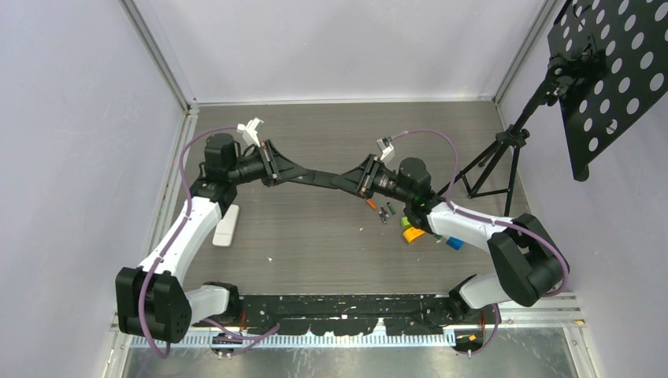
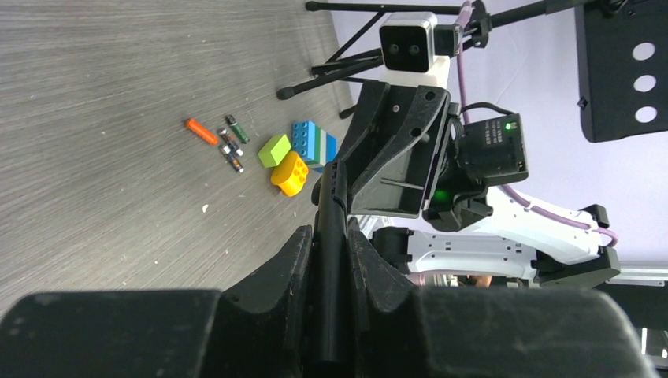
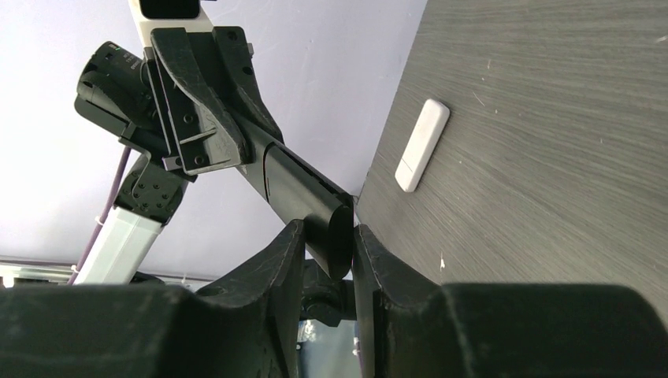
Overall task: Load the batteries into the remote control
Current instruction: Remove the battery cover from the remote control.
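Fingers (image 2: pixel 287 264) of the left gripper (image 2: pixel 331 236) pinch narrowly on one end of the black remote control (image 1: pixel 321 176), which is held off the table (image 2: pixel 94 94). The right gripper (image 3: pixel 324 244) clamps the other end between its fingers (image 3: pixel 285 260). The batteries (image 2: pixel 229 146) lie loose on the table near the right gripper, touching neither, beside coloured blocks (image 2: pixel 293 157). A white remote (image 3: pixel 423 144) lies near the left arm.

The remote control (image 1: pixel 323 176) is hanging over the table (image 1: pixel 315 252), spanning between the left gripper (image 1: pixel 304 173) and the right gripper (image 1: pixel 343 179). The batteries (image 1: pixel 382 209) are lying right of centre, with the blocks (image 1: pixel 413 230) sitting just beside them, further right. A slim bar (image 1: pixel 226 224) is lying far left.
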Motion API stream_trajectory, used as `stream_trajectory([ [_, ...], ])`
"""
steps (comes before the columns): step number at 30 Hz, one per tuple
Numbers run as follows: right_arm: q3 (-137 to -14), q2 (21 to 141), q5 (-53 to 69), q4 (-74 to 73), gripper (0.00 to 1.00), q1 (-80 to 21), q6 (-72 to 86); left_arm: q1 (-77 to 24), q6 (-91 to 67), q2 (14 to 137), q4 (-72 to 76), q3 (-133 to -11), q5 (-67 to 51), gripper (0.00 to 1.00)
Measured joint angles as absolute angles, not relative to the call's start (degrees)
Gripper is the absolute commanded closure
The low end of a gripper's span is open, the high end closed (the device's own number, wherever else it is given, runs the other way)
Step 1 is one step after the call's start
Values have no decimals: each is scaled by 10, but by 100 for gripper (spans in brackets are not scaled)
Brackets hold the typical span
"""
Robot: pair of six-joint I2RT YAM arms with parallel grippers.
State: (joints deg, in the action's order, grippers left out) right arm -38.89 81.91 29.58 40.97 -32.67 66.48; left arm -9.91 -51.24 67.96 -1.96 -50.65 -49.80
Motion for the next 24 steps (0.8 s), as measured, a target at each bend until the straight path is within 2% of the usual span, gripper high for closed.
stream_trajectory([
  [11,-416,814,296,299,94,-332,660,-101,-459,680,-78,-507,-477,100],
  [16,-419,818,296,286,94,-333,660,-102,-447,681,-90,-507,-470,100],
  [17,-419,819,294,285,92,-333,661,-102,-437,682,-96,-507,-458,100],
  [19,-419,819,289,287,82,-333,661,-101,-426,687,-111,-507,-445,100],
  [20,-420,819,286,288,81,-332,660,-101,-423,690,-117,-507,-440,100],
  [22,-420,819,282,289,83,-331,661,-100,-417,693,-126,-507,-434,100],
  [24,-420,820,281,296,89,-331,661,-101,-415,693,-132,-507,-431,100],
])
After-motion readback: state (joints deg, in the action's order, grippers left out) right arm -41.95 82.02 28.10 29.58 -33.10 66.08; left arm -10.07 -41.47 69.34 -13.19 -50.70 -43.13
